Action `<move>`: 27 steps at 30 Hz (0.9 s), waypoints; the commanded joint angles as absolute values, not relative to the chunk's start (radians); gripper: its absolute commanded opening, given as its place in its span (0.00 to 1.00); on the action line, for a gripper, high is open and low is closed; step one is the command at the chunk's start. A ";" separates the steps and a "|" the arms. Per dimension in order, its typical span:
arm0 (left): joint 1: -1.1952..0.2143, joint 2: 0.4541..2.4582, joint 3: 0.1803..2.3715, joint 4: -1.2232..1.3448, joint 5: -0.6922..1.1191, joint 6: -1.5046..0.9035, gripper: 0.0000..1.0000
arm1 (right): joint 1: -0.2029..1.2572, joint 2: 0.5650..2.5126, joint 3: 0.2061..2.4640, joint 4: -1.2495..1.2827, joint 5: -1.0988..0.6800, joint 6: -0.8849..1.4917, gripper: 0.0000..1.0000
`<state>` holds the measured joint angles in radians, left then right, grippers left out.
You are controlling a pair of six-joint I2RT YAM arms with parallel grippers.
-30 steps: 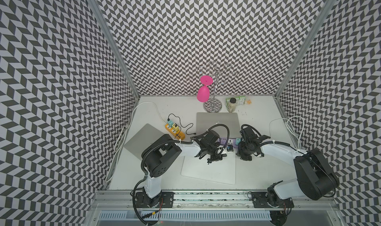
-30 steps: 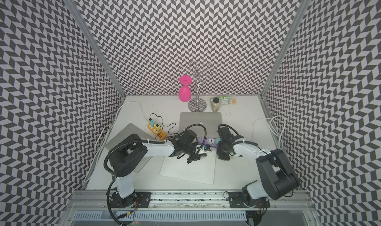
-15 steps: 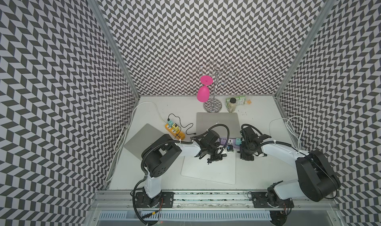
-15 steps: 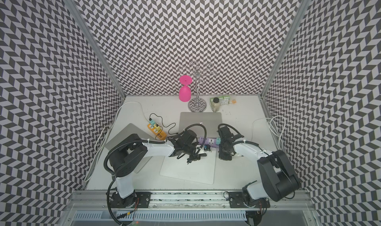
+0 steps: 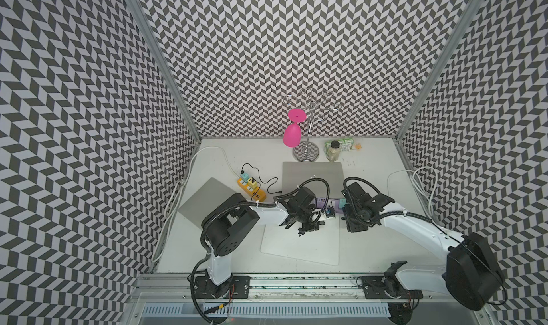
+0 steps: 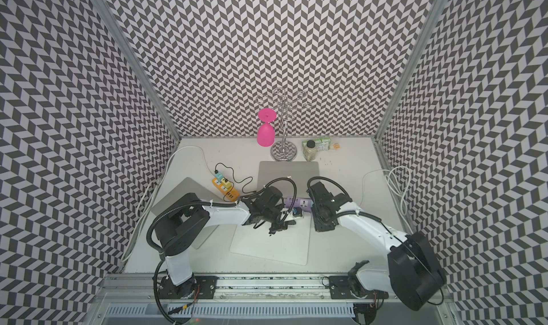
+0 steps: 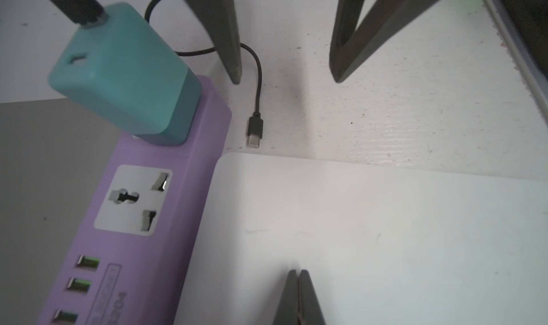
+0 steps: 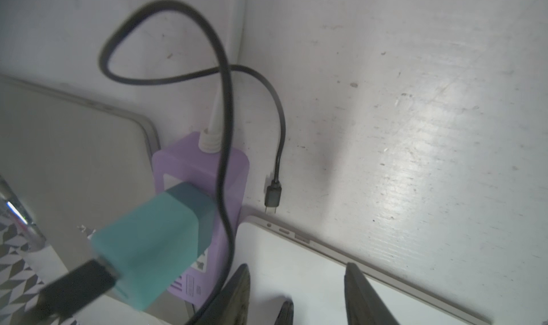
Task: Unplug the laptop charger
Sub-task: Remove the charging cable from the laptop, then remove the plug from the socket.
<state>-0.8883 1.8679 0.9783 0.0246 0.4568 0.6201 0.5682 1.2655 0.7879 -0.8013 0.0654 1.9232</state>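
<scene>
Plate: release of the cable. The black USB-C connector (image 7: 254, 130) lay loose on the white tabletop (image 7: 385, 101), just beyond the far right corner of the closed white laptop (image 7: 370, 234) and apart from the ports in the laptop's edge. Judged from this, the unplugging itself was done. Its black cable (image 8: 225, 101) looped back to the teal block adapter (image 7: 124, 71), which sat plugged into the lilac power strip (image 7: 142, 234) between the white laptop and a closed grey laptop (image 5: 312, 175) behind it.

The left gripper (image 7: 298, 276) had its jaws pressed together with nothing between them and its tips down on the white lid, probably to brace the laptop against the pull. The right gripper (image 8: 297, 267) stood with its jaws parted to a moderate gap, holding nothing, above the lid's edge and near the connector.

In both top views the two arms reached low from the near rail and met mid-table, the left from the left and the right from the right, wrists pitched downward.
</scene>
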 commanded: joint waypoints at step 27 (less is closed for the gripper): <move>-0.859 1.733 0.997 0.082 0.413 0.158 0.00 | 0.669 0.994 0.715 -0.730 0.224 1.134 0.63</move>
